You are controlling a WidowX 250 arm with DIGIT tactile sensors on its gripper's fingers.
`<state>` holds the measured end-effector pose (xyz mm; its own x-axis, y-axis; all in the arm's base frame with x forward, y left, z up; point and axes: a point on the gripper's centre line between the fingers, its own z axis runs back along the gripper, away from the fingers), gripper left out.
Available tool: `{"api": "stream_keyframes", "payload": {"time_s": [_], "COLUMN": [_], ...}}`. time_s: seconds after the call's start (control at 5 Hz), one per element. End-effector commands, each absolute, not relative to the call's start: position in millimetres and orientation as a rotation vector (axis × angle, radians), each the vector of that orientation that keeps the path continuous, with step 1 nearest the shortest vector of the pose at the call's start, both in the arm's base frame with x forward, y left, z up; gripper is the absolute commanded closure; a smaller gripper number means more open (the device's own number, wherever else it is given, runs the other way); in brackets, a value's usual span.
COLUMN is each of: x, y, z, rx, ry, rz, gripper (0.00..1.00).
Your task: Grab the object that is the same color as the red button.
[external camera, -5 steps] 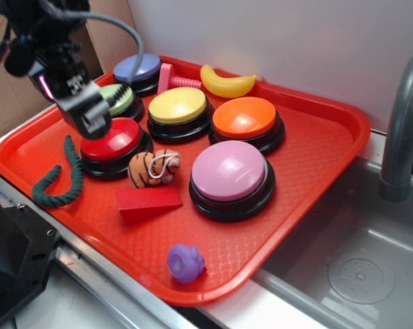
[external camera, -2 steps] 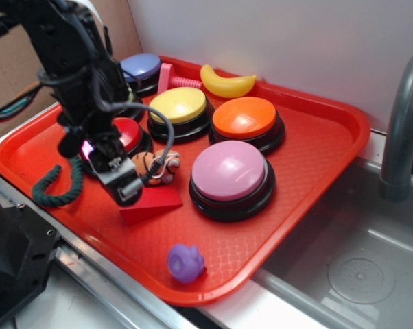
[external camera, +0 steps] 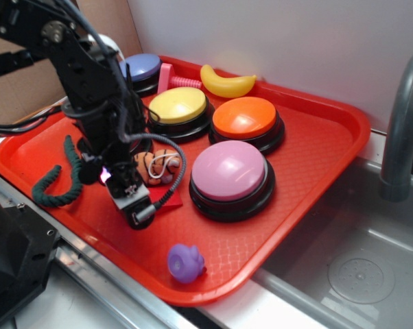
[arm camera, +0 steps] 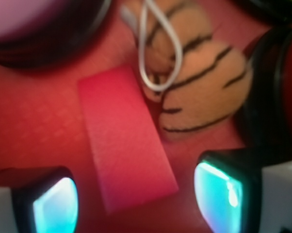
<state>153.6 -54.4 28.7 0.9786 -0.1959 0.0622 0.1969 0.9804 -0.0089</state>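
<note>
only wrist view shows red wedge (arm camera: 124, 138) between tool (arm camera: 136, 199) fingers.

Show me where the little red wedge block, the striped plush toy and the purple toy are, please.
red wedge block (arm camera: 126, 141), wrist view, middle of its flat top.
striped plush toy (arm camera: 199, 92), wrist view, its striped body.
purple toy (external camera: 185, 262), exterior view, its centre.

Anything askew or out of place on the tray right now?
Nothing stands out. The red wedge lies flat beside the striped plush, between the open hand's fingers; nothing looks tipped, spilled or damaged.
</note>
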Motion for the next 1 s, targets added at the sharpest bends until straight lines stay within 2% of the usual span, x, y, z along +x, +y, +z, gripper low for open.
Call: {"api": "stream_keyframes", "payload": {"time_s": [0.0,0.2,0.4,0.6,0.8], "x": [157.7,157.1,157.0,155.7,155.2], "y": [-61.2,-62.9,-62.5,-58.6,-59.5], "z": [18.3,17.8,21.3,44.3,79.6], "rx": [-0.025,-0.002,-0.001,-0.021,-0.074], "ry": [-0.067,-0.063,-0.076,-0.069,-0.111], "rz": [-0.199,-0.193,-0.182,-0.077,-0.015], "gripper": [0.0,0.84,1.0,1.0,1.0]}}
